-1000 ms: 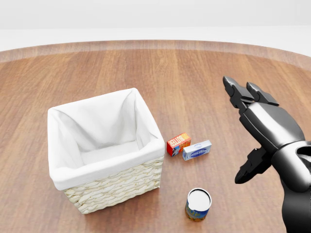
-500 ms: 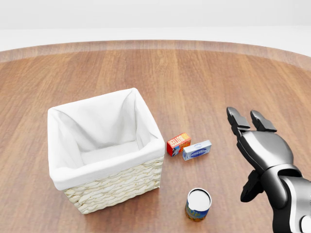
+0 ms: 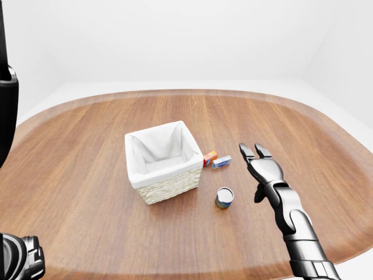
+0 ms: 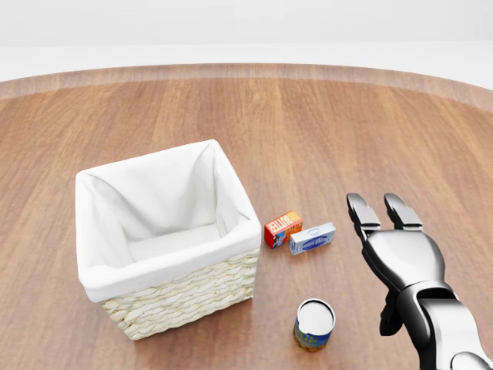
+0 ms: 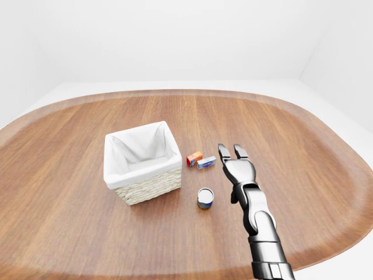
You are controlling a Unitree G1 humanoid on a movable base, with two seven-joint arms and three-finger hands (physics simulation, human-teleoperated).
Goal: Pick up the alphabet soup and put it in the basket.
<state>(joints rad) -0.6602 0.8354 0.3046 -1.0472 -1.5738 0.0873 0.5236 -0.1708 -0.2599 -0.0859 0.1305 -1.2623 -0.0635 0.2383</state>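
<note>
Head view: soup (image 4: 314, 324) upright on bench (image 4: 323, 131), right of basket (image 4: 166, 239), ungrasped; right hand (image 4: 393, 247) fingers apart, beside it; basket empty; pick and placement both left.

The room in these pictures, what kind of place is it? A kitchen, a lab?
Probably neither: it looks like a bare simulated test room. A big rounded wooden table stands among blank white walls, holding only a lined wicker basket, a soup can and two small boxes.
</note>
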